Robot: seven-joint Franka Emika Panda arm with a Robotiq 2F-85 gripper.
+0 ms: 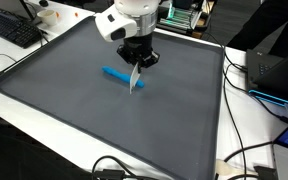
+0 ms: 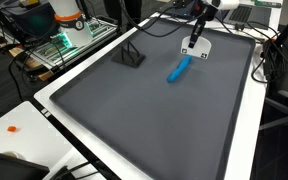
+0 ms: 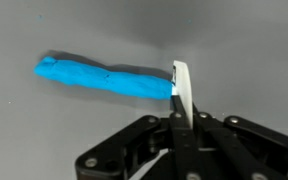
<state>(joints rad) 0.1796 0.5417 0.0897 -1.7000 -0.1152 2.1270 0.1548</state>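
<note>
A blue elongated roll (image 3: 104, 77) lies on the dark grey mat (image 1: 74, 100); it shows in both exterior views (image 1: 114, 74) (image 2: 179, 68). My gripper (image 3: 182, 118) is shut on a thin white flat piece (image 3: 182, 90), held upright between the fingers. The piece's far end sits at the right end of the blue roll; I cannot tell whether they touch. In both exterior views the gripper (image 1: 137, 62) (image 2: 197, 30) hangs just above the mat, with the white piece (image 1: 136, 81) (image 2: 195, 46) below it.
A small black stand (image 2: 132, 56) sits on the mat near its far edge. A keyboard (image 1: 14, 30) and cables (image 1: 254, 150) lie on the white table around the mat. A small orange item (image 2: 12, 128) lies on the white border.
</note>
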